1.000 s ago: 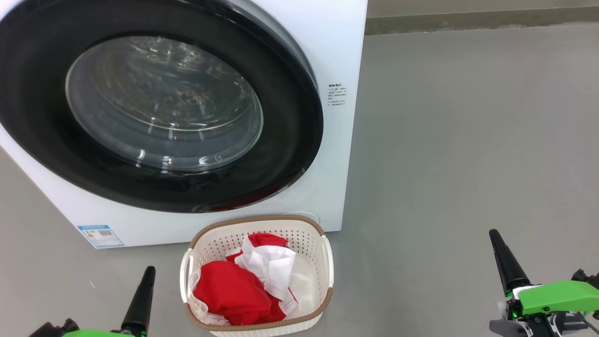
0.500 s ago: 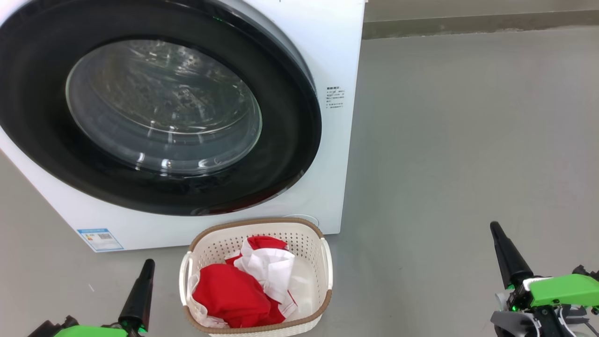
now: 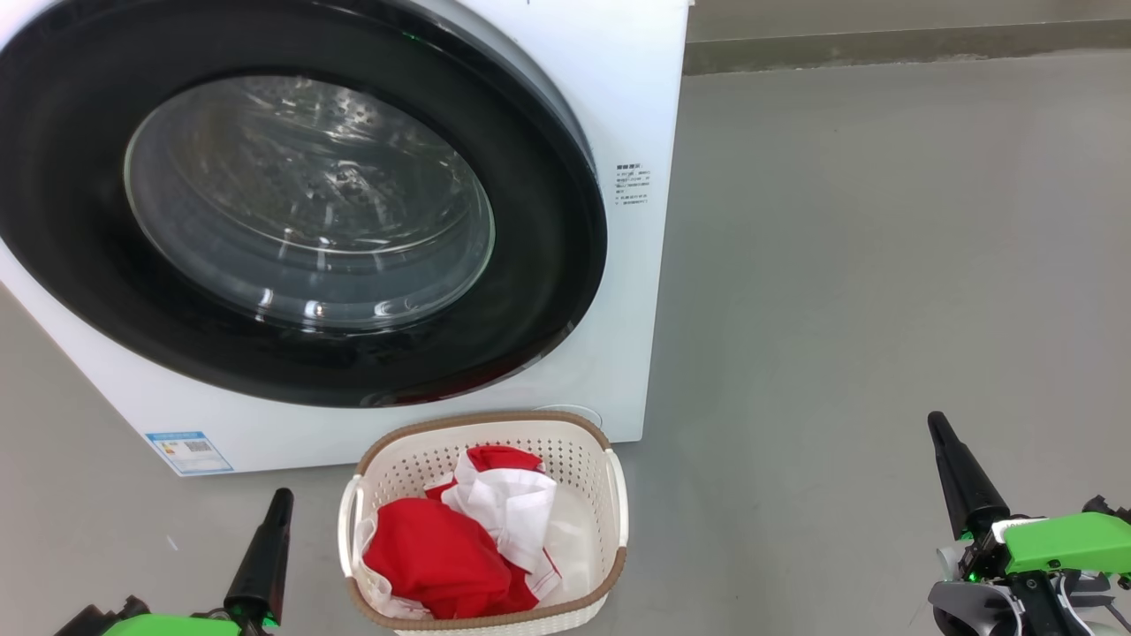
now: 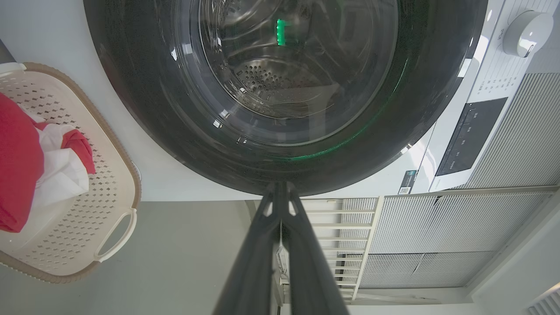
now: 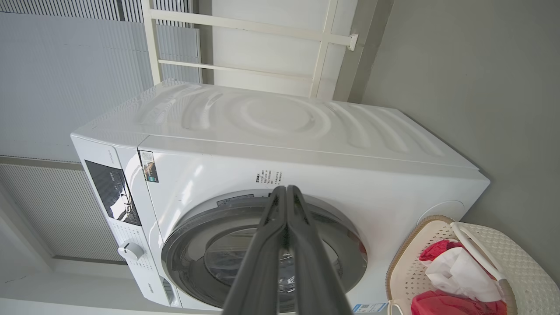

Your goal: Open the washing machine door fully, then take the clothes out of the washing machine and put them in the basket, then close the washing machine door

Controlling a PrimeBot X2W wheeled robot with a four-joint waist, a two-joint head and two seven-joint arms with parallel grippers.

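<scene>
Near centre on floor: basket point(image 3: 484, 416) holds clothes point(image 3: 433, 552), soft, light, pinch a bunched fold | washing machine door point(image 3: 548, 291) far left, looks closed, stiff glossy rim | my left end effector point(image 3: 278, 503) and right end effector point(image 3: 938, 426) both closed, empty

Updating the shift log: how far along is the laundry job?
Done: the clothes lie in the basket, and the door sits shut on the washing machine. In hand: nothing; left gripper and right gripper are shut and empty. Left: nothing that shows.
</scene>
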